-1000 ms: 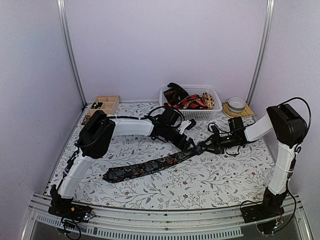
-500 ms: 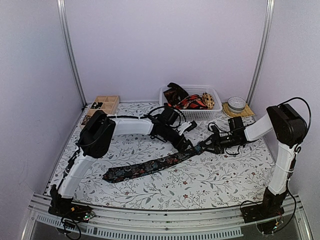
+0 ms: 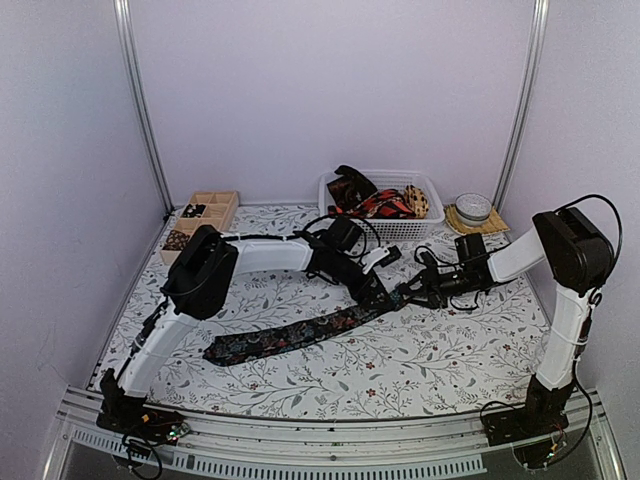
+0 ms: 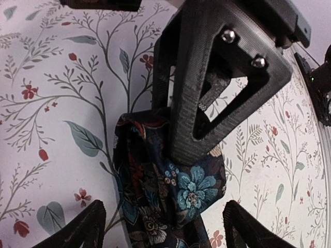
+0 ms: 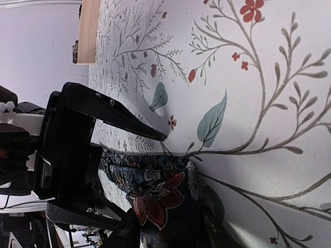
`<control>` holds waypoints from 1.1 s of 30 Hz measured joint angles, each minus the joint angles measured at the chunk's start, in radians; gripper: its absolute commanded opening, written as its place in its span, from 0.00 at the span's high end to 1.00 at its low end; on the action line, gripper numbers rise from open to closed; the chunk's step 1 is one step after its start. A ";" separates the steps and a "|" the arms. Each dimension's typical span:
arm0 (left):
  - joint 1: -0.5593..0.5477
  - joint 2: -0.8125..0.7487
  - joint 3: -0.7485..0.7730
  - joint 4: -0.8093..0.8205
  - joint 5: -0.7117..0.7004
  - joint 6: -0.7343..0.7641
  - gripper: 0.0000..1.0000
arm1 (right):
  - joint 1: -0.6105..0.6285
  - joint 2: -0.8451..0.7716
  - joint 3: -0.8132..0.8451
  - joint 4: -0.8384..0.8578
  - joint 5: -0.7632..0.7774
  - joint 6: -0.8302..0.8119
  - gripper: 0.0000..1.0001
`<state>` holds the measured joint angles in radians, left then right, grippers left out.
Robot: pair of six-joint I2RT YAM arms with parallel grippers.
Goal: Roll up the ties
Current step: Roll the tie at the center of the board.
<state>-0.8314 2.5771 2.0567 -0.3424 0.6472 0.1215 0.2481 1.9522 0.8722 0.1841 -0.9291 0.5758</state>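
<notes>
A dark floral tie (image 3: 300, 333) lies slantwise across the table, its wide end at the near left. Its far end is folded into a small bundle (image 4: 170, 181) at mid-table. My right gripper (image 3: 408, 294) is shut on that fold; one of its fingers (image 4: 217, 88) presses into the cloth from above, and in the right wrist view the fold (image 5: 165, 196) fills the jaws of the right gripper (image 5: 173, 230). My left gripper (image 4: 165, 227) stands open astride the bundle, its fingertips (image 4: 88, 227) on either side and apart from the cloth. More ties (image 3: 375, 198) lie heaped in the basket.
A white mesh basket (image 3: 425, 222) stands at the back centre. A wooden compartment tray (image 3: 205, 212) is at the back left. A small bowl on a mat (image 3: 472, 209) sits at the back right. The left gripper's body (image 5: 72, 155) faces the right wrist camera closely.
My left arm has pushed a little to the right and its jaws have narrowed slightly around the fold. The tie's wide end has shifted a touch left. The right gripper has held still.
</notes>
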 measured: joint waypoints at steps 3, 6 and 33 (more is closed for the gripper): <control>0.000 0.017 0.026 -0.006 0.013 0.011 0.29 | 0.004 0.000 0.000 -0.003 -0.002 0.000 0.63; 0.000 0.035 0.056 -0.023 0.024 0.026 0.38 | 0.008 0.000 0.003 -0.005 -0.006 0.000 0.62; 0.002 0.001 -0.079 0.044 0.169 -0.037 0.53 | 0.058 0.000 0.005 -0.044 -0.003 -0.036 0.61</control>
<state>-0.8299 2.5778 1.9781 -0.2981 0.8162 0.0841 0.3058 1.9518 0.8772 0.1398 -0.9325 0.5400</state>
